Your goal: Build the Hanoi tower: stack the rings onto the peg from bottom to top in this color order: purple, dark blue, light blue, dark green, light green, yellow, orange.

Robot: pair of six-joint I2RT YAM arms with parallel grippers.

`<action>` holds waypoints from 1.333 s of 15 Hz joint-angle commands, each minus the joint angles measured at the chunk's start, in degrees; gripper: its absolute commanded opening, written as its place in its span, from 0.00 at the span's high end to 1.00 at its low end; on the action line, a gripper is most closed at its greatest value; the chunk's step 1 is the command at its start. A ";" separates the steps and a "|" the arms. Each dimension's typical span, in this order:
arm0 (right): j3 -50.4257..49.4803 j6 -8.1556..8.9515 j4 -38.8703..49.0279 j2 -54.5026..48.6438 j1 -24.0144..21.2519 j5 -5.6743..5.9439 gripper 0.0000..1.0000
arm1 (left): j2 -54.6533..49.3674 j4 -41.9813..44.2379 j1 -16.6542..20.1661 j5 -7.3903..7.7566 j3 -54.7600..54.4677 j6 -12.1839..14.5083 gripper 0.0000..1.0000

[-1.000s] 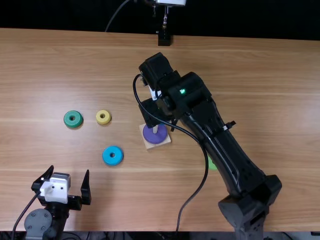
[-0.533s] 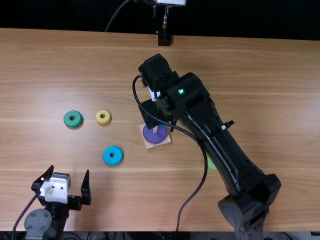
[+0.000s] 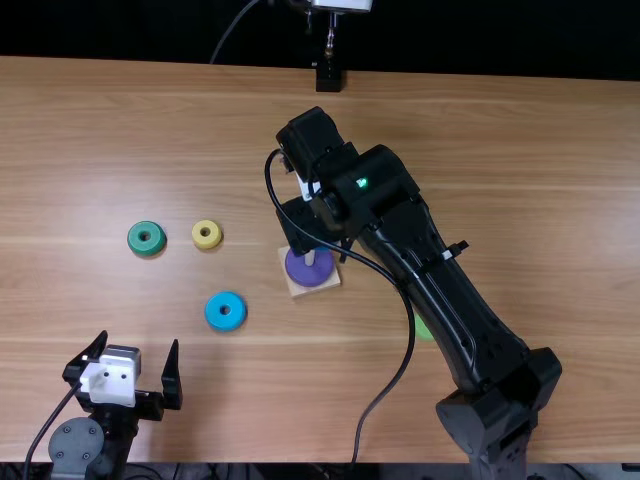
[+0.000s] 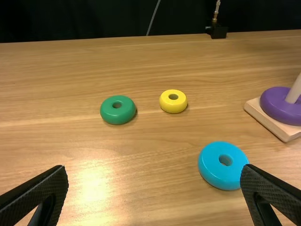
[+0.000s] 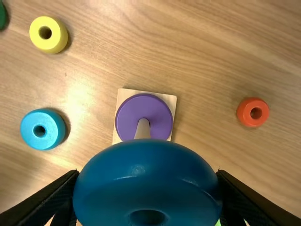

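In the top view my left gripper (image 3: 138,384) rests at the lower left, open; the left wrist view shows its fingers (image 4: 155,190) wide apart. My right gripper (image 3: 335,250) is over the peg base (image 3: 303,291), where the purple ring (image 3: 310,270) lies around the peg (image 5: 143,128). In the right wrist view my right gripper (image 5: 148,181) is shut on the dark blue ring (image 5: 146,176), held above the base. The light blue ring (image 3: 225,311), dark green ring (image 3: 147,238), yellow ring (image 3: 207,234) and orange ring (image 5: 253,112) lie on the table.
The light green ring (image 3: 424,328) is partly hidden under the right arm, which crosses the table (image 3: 560,200) from the lower right. A black cable loops beside that arm. A black stand (image 3: 328,76) is at the far edge.
The right arm has shifted very slightly left in the top view, and the dark blue ring is still held. The left arm and the loose rings have not moved.
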 commanded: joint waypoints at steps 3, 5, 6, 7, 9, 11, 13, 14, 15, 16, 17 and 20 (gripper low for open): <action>3.20 -0.77 0.83 0.72 0.02 0.73 1.00 | -0.67 -4.55 -0.73 0.59 -6.00 -0.07 0.00; 3.20 -0.77 0.94 0.72 0.10 0.73 1.00 | -0.67 -4.55 -0.73 0.59 -6.00 -0.17 0.00; 3.20 -0.77 0.94 0.63 0.10 0.73 1.00 | -0.67 -4.55 -0.73 0.59 -6.00 -0.17 0.00; 3.20 -0.77 0.94 0.72 0.10 0.73 1.00 | -0.67 -4.55 -0.73 0.59 -6.00 -0.07 0.00; 3.02 -0.77 0.94 0.80 0.28 0.73 1.00 | -0.67 -4.55 -0.73 0.59 -6.00 -0.07 0.00; 3.02 -0.77 0.94 1.33 0.37 0.73 1.00 | -0.67 -4.55 -0.73 0.59 -6.00 -0.07 0.00; 3.02 -0.67 0.83 1.68 0.98 0.73 1.00 | -0.67 -4.55 -0.73 0.59 -6.00 -0.07 0.00; 2.58 -0.77 0.83 1.77 1.16 0.73 1.00 | -0.67 -4.55 -0.73 0.59 -6.00 -0.17 0.00; 2.40 -0.88 0.83 1.77 1.34 0.73 1.00 | -0.67 -4.55 -0.73 0.59 -6.00 -0.07 0.00; 2.40 -0.88 0.83 2.30 1.34 0.73 1.00 | -0.67 -4.55 -0.73 0.59 -6.00 -0.17 0.00; 2.49 -0.88 0.83 2.83 1.42 0.73 1.00 | -0.67 -4.55 -0.73 0.59 -6.00 -0.07 0.00; 2.14 -0.88 0.51 3.35 1.51 0.73 1.00 | -0.67 -4.55 -0.73 0.59 -6.00 -0.17 0.00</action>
